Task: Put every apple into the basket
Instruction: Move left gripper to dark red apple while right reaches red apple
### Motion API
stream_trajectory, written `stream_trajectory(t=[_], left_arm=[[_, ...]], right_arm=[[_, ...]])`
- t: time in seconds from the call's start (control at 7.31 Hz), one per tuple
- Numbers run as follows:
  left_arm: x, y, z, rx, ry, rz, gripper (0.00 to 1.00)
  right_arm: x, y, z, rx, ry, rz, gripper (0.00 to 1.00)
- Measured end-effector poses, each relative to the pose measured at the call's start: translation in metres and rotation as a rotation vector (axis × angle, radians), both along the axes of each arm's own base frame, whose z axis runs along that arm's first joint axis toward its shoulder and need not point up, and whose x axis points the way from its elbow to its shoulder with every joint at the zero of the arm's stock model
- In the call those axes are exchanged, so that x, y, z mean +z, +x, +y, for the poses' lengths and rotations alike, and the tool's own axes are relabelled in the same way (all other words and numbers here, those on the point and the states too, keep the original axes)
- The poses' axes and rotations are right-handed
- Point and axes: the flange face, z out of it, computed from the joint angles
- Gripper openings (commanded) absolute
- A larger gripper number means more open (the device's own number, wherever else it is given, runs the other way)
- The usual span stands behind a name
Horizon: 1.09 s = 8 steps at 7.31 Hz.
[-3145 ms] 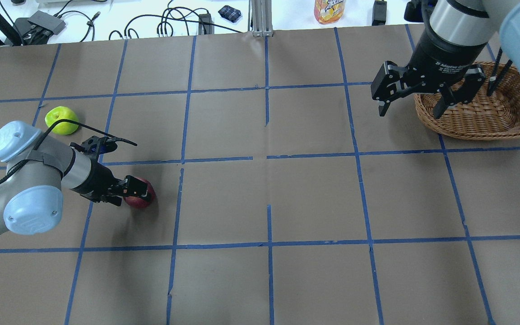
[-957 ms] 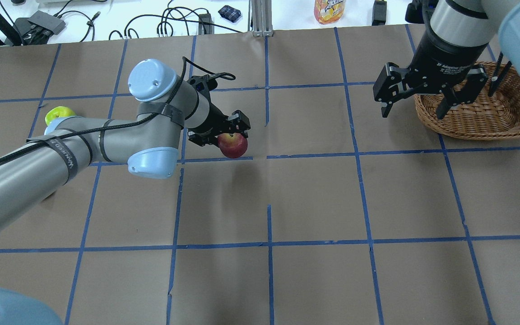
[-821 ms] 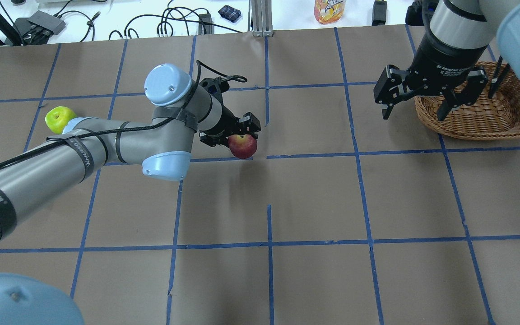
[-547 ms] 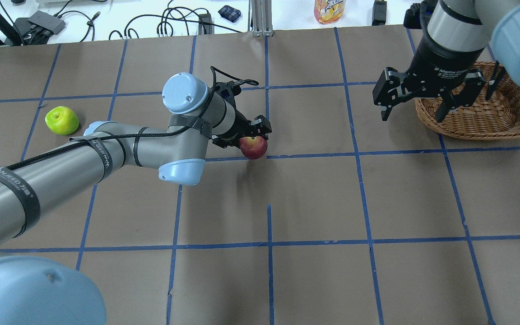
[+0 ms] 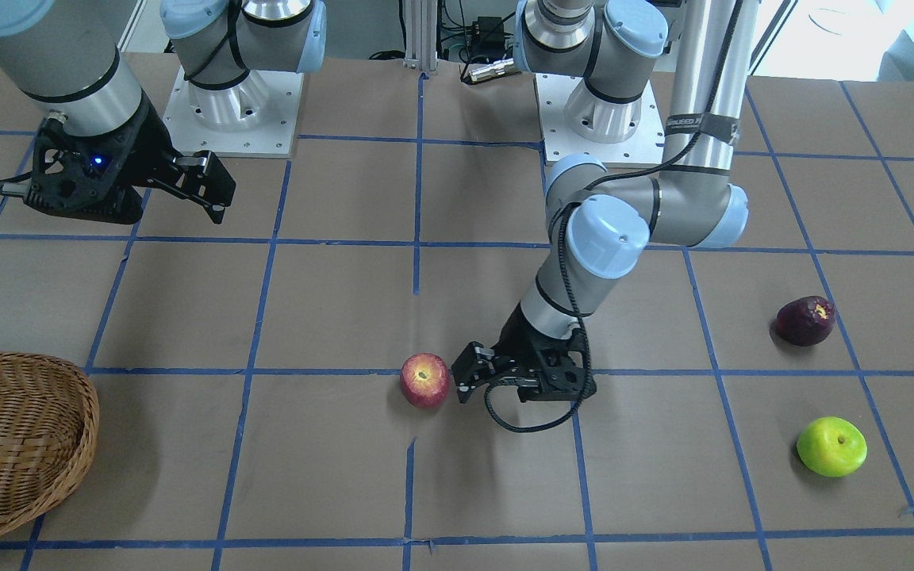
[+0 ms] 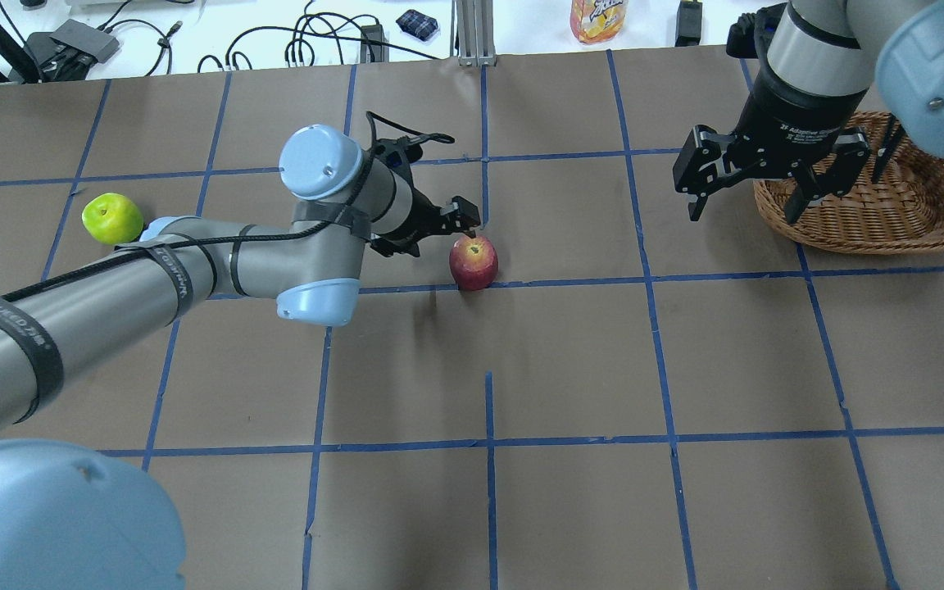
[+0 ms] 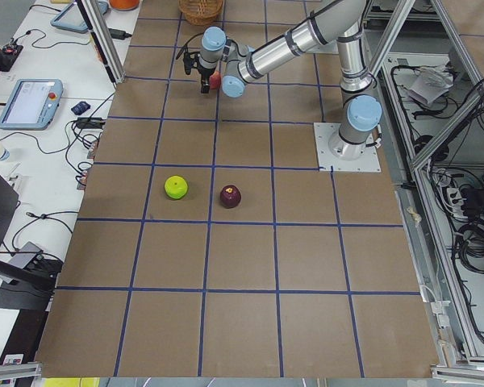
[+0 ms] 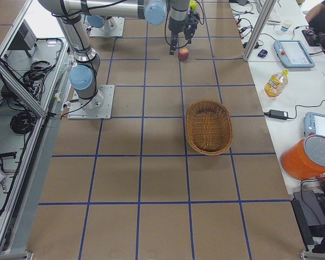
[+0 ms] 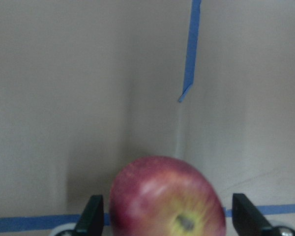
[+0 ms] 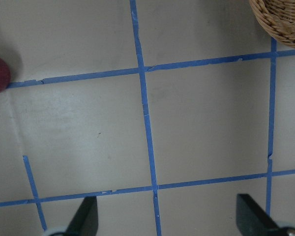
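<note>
At mid-worktop the red apple (image 6: 473, 262) sits stem-up on a blue tape line (image 6: 570, 282). Your left pincer (image 5: 463, 374) is right beside it, released. The wrist view shows both fingers spread wide with a gap on either side of the fruit, so nothing is gripping it.

Now the relation that matters. The basket (image 6: 890, 236) lies well off to the robot's right of that apple, with its long axis running left-to-right across the worktop (image 6: 570, 369). Your right pincer (image 6: 746, 205) is also released and hangs high above the worktop, well clear of the basket, on the apple's side. So the left pincer is much the closer to the fruit, but the right one owns the lane to the basket. This looks like a set-down for the right arm to collect.

Only brown paper and tape lines lie between apple and basket, and the apple is far from any worktop edge. Mind the left pincer crowding the apple's left flank: come in from above or from the right.

The green apple (image 6: 112, 218) and the maroon apple (image 5: 804, 320) wait far out on the robot's left, both outside the basket.
</note>
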Motion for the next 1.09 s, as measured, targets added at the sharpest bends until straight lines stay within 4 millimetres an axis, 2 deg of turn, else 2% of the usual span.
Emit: stream_trajectory(t=[0.14,0.27,0.41,0.55,0.82,0.96,1.09], left_arm=[[0.014,0.041,-0.006,-0.032,0.002,-0.074,1.00],[0.024,0.112,-0.012,-0.104,0.017,-0.226,1.00],[0.035,0.179,-0.012,-0.171,0.030,-0.338,1.00],[0.044,0.230,-0.008,-0.211,0.036,-0.398,1.00],[0.048,0.311,0.008,-0.283,0.047,-0.450,1.00],[0.047,0.338,0.021,-0.313,0.061,-0.460,1.00],[0.044,0.356,0.038,-0.322,0.080,-0.459,1.00]], right_arm=[[-0.008,0.008,-0.010,0.008,-0.014,-0.011,1.00],[-0.021,0.027,-0.021,0.021,-0.033,-0.022,1.00],[-0.040,0.060,-0.031,0.029,-0.050,-0.028,1.00],[-0.062,0.095,-0.038,0.030,-0.055,-0.030,1.00],[-0.111,0.159,-0.046,0.019,-0.073,-0.032,1.00],[-0.130,0.187,-0.046,0.002,-0.082,-0.040,1.00],[-0.147,0.213,-0.048,-0.023,-0.088,-0.062,1.00]])
